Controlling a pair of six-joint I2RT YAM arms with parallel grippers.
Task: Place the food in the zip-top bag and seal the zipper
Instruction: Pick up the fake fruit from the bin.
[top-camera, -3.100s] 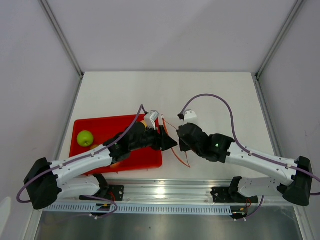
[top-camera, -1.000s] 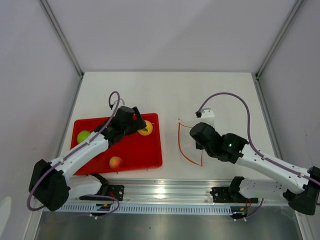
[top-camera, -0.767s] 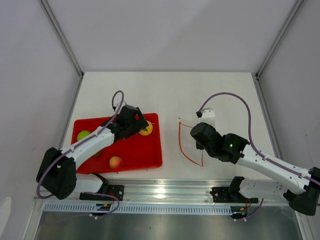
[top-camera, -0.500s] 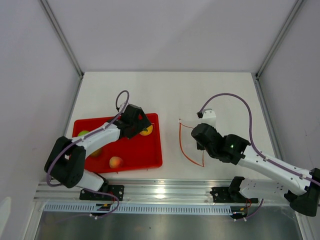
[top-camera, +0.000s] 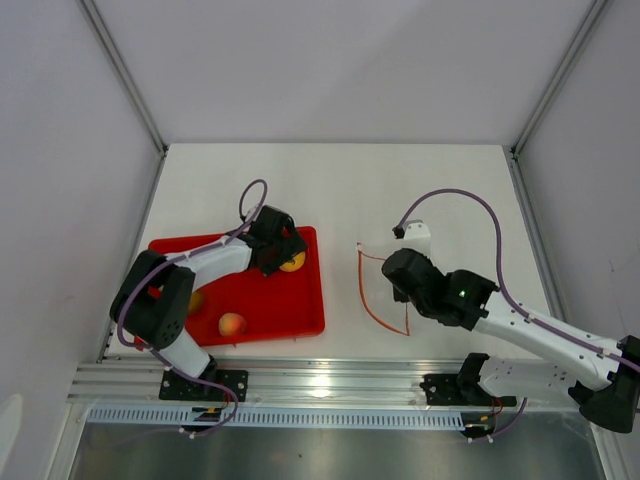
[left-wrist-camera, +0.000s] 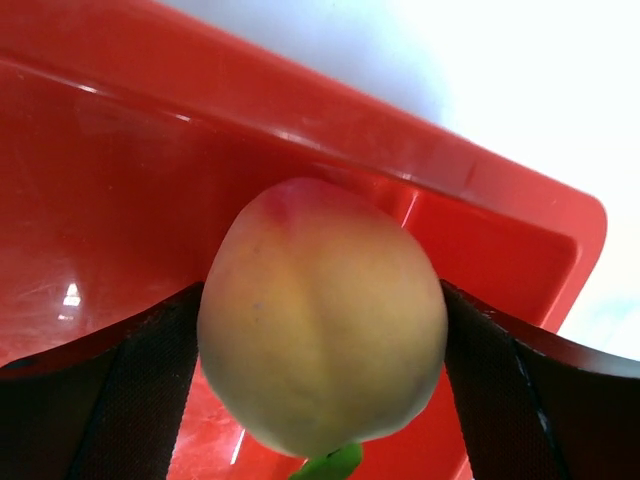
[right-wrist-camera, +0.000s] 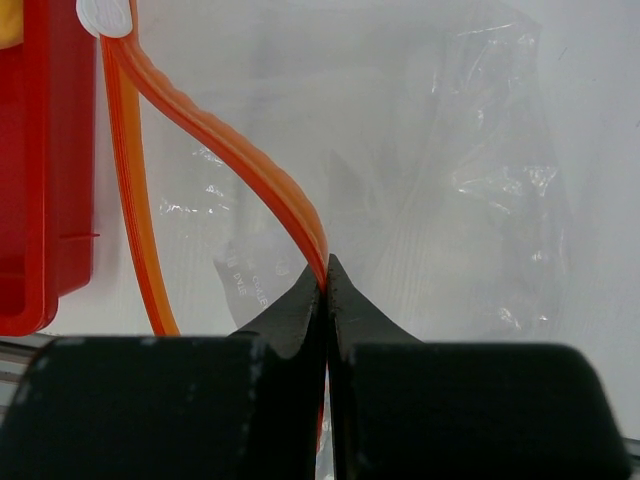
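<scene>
- My left gripper sits at the far right corner of the red tray, with its jaws spread wide around the yellow-orange fruit.
- The pads look as if they touch both flanks. I cannot tell whether they actually press.
- My right gripper is pinched tight on the zipper and holds one lip of the zip-top bag up off the table, just right of the tray.
- To do this pick well, I close slowly on the widest part of the fruit, since it is round and likely to squirt out.
- I then lift straight up, clear of the tray wall behind it, before I swing across.
- I keep the right pinch steady so the mouth stays open towards the tray.
- The peach lies near the tray's front edge, and I see no fruit inside the bag.
- Three seconds ago both grippers met at the bag mouth by the tray's right edge.
- Since then the left arm has swung back over the tray to this fruit, and the right has drawn the bag slightly further right.
</scene>
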